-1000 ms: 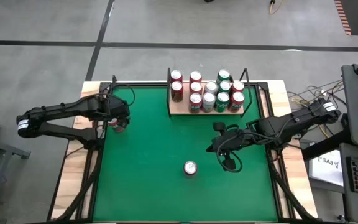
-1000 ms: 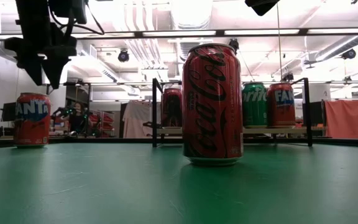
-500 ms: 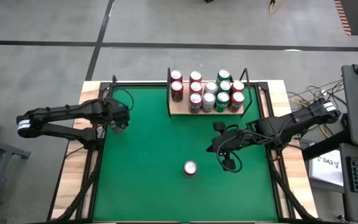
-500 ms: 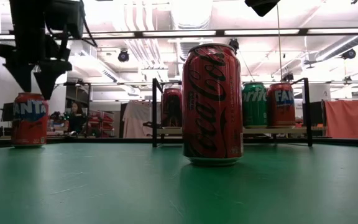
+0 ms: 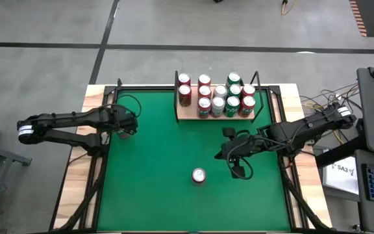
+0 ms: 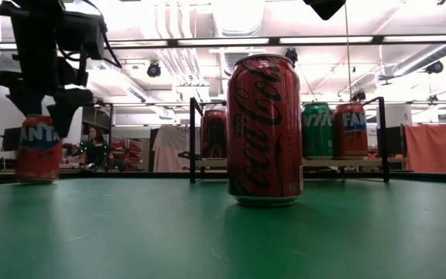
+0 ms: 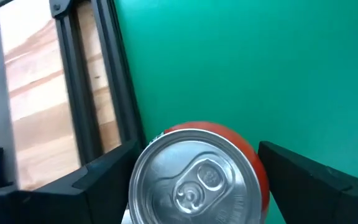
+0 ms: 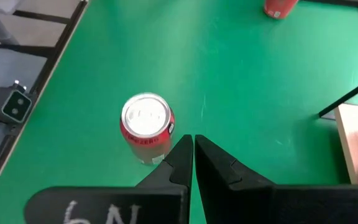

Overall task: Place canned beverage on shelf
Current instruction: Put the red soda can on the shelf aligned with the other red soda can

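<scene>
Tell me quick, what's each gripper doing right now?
Left gripper: open, straddling the orange Fanta can, not gripping.
Right gripper: shut, empty, above the felt.

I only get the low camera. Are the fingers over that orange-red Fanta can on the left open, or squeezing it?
Observer: Open. The left wrist camera shows the left gripper with its fingers on either side of the orange-red Fanta can, with gaps showing.
Operator: Where are the other arm's fingers? I can't find them.
Observer: The right gripper hangs over the green felt tabletop with its fingers shut. It holds nothing and sits between the red cola can and the light wooden shelf.
</scene>
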Controlling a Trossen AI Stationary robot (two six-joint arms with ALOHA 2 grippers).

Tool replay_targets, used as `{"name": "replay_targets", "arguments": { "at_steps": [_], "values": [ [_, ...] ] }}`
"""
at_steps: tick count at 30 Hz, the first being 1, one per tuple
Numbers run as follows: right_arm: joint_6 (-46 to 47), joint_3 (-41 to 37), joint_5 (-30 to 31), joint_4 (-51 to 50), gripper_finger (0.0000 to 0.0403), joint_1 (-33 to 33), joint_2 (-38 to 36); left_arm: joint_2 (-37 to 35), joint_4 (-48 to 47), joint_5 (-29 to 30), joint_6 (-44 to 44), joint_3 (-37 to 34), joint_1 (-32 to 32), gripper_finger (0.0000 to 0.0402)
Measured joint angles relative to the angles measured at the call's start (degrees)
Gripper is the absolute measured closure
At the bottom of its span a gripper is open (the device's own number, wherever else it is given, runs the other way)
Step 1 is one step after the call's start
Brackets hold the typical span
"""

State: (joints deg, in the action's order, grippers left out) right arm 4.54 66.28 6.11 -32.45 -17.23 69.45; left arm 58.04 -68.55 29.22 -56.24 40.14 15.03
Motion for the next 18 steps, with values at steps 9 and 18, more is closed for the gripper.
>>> {"name": "replay_targets", "arguments": {
  "at_steps": [9, 18],
  "values": [
    [0.0, 0.0, 0.0, 1.5, 0.0394, 0.0, 0.0, 0.3, 2.9, -0.4, 0.3, -1.2, -0.3, 0.0117],
    [-0.1, -0.6, 2.7, 3.2, 0.0394, 0.0, 0.0, 0.5, 6.6, 0.3, 3.2, 3.9, -5.9, 0.0127]
  ]
}}
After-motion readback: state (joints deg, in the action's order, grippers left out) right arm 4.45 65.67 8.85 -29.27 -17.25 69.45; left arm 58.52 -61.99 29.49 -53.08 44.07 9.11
